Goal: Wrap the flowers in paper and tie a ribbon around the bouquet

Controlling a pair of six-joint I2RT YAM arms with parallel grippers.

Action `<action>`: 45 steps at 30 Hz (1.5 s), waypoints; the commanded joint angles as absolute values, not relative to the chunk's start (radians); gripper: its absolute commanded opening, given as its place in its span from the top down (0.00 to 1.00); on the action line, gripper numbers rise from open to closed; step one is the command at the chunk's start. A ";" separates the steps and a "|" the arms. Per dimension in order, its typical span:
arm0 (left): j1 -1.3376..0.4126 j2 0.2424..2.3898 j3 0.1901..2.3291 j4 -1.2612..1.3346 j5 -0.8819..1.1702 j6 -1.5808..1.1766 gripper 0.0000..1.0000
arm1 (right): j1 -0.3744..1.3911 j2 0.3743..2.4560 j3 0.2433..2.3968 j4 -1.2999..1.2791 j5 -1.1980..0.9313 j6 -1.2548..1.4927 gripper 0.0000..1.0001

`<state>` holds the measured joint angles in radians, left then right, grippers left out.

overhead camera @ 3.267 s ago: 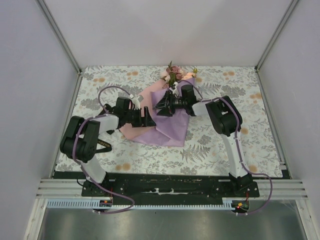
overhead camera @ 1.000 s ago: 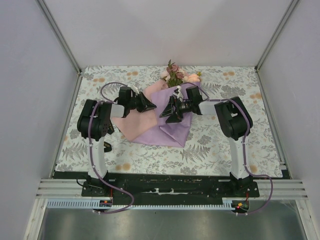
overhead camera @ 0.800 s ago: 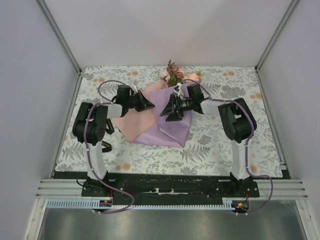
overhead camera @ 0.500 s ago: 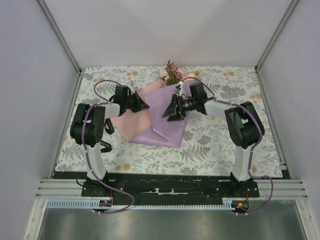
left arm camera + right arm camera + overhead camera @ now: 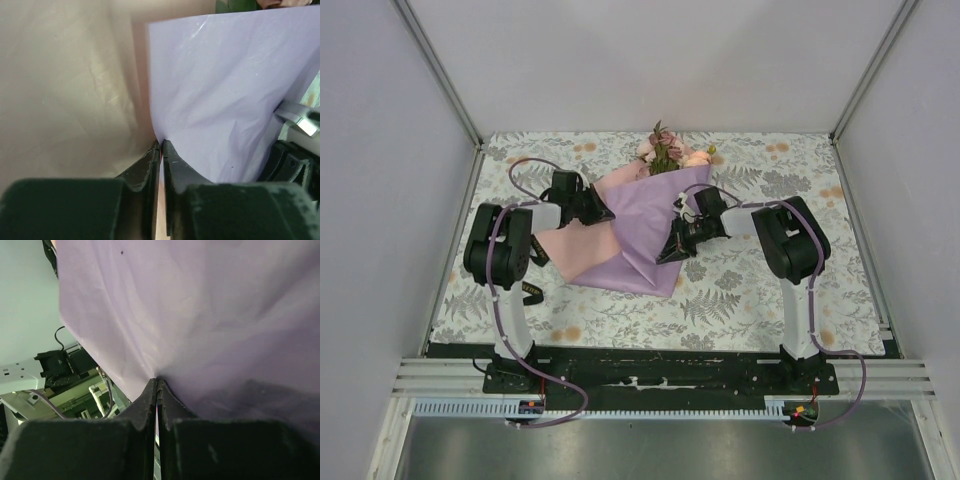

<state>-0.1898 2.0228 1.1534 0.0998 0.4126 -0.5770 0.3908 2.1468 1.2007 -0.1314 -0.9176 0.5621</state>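
Just starting to open at the left edge of the purple paper [image 5: 640, 230], left tool [image 5: 161, 144]; just closing on the paper inside its right edge, right tool [image 5: 156, 380].

The left end effector [image 5: 603, 212] and the right end effector [image 5: 670, 255] share one build. Behind each run white tubular links [image 5: 514, 318] joined by bulky matte-black motor housings [image 5: 790, 240]. A thin purple cable [image 5: 524, 163] trails back from behind each end effector along its arm, down to a black base plate [image 5: 510, 376] at the far end. At the front, two blocky black fingers [image 5: 145, 167] taper to thin, dull, slightly scuffed tips.
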 commanded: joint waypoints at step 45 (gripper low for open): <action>-0.330 1.988 0.959 -0.173 0.652 -0.387 0.92 | 0.434 2.085 1.089 -0.410 -0.801 0.324 0.80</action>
<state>-0.3267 1.9522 0.9886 -0.1215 0.7742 -0.4858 0.4259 2.0876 1.1278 -0.3141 -0.9585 0.3740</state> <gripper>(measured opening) 0.089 0.173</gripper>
